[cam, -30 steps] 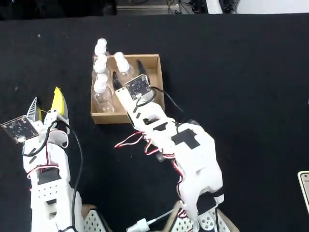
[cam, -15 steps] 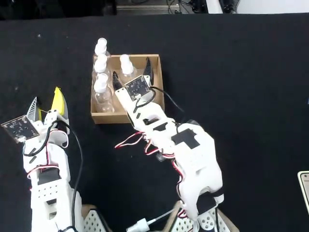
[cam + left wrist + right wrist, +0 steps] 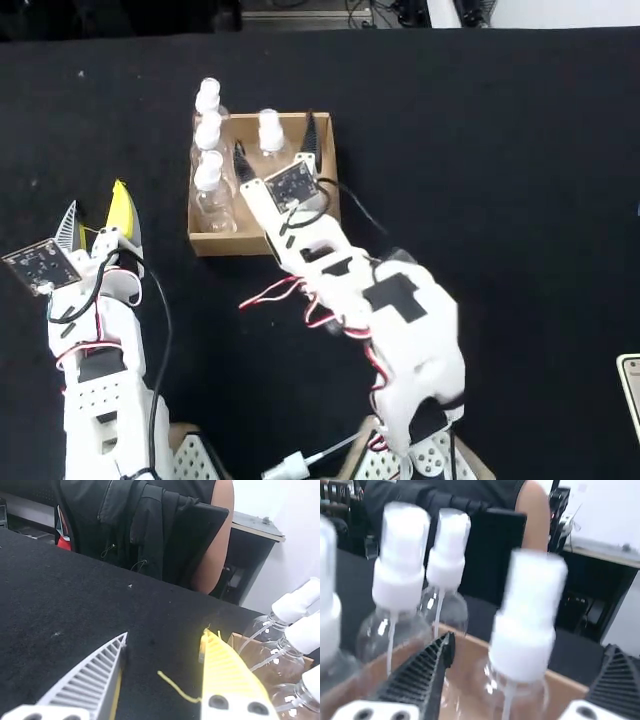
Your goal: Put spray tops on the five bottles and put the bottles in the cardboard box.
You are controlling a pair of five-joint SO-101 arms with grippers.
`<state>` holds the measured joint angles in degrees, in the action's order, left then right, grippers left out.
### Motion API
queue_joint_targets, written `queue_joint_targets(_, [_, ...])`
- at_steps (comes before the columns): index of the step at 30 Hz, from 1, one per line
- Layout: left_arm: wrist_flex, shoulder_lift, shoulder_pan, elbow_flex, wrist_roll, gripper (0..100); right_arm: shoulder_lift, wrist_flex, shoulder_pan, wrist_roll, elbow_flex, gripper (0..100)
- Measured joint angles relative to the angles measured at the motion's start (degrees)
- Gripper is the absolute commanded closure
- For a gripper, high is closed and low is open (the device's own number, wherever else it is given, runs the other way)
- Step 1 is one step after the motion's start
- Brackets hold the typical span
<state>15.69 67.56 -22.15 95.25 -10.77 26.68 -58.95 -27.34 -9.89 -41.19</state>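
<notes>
Now the right gripper [image 3: 275, 142] gapes wide astride a bottle [image 3: 270, 128] at the cardboard box's [image 3: 215, 243] far edge; left gripper [image 3: 95, 200] about half open.

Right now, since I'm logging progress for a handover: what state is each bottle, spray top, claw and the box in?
Cardboard box: open-topped, four bottles inside.
Three left bottles: capped, upright in the box.
Right claw: open.
Fourth bottle: capped, upright in the box, ungripped inside the right claw.
Left claw: open, empty.
Loose spray top: lying on the table, unfitted.
</notes>
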Motion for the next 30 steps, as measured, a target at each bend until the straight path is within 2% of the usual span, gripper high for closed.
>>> queue_joint_targets(7, [0.0,0.0,0.0,0.0,0.0,79,-10.02,0.62,0.0,5.63,-3.25,59.9])
queue_joint_targets(12, [0.0,0.0,0.0,0.0,0.0,79,-20.75,10.73,0.0,6.51,-3.16,59.9])
queue_joint_targets(20, [0.0,0.0,0.0,0.0,0.0,79,-41.85,39.03,1.49,6.68,1.85,59.9])
queue_joint_targets(30, [0.0,0.0,0.0,0.0,0.0,79,-70.24,81.58,12.84,7.03,4.57,59.9])
